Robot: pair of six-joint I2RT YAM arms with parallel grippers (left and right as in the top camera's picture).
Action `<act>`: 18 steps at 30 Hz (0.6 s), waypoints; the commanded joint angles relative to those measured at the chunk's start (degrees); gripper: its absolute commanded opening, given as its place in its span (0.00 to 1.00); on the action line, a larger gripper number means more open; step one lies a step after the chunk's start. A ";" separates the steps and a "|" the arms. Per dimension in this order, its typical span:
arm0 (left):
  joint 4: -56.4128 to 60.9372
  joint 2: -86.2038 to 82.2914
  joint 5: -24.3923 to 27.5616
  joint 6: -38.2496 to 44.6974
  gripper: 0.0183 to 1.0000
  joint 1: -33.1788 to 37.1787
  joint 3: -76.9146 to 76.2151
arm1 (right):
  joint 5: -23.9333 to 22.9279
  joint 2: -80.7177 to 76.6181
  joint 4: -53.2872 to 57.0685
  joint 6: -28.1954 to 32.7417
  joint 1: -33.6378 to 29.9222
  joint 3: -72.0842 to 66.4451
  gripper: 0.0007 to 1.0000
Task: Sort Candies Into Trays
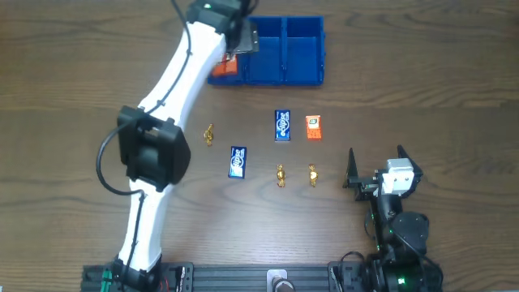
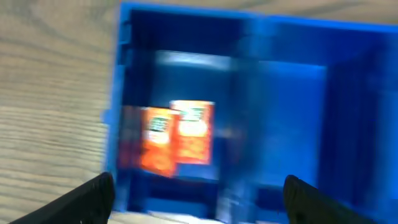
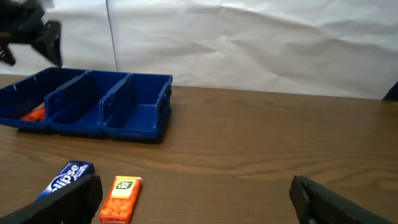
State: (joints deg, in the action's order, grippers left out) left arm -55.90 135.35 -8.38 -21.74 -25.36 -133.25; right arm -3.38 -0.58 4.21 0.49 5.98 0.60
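Left wrist view: two orange packs (image 2: 177, 137) in blue tray (image 2: 280, 93); left tool (image 2: 199, 190) apart

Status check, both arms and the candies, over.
Left gripper open above blue tray, two orange boxes inside. Right gripper open, empty. Six candies on table. Nothing blocking.

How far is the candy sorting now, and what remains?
Done: two orange packs lie in the blue tray's end compartment. In hand: nothing; the left gripper hangs open over it. Left: one orange pack, two blue packs, three gold candies on the table.
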 commanded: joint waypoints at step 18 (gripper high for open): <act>-4.35 8.26 2.93 -25.75 0.82 -26.51 2.25 | 0.09 0.42 0.15 0.44 0.28 -0.15 1.00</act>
State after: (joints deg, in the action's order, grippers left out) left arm -58.89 142.43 -6.28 -43.42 -52.21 -131.98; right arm -3.38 -0.58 4.21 0.49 5.98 0.60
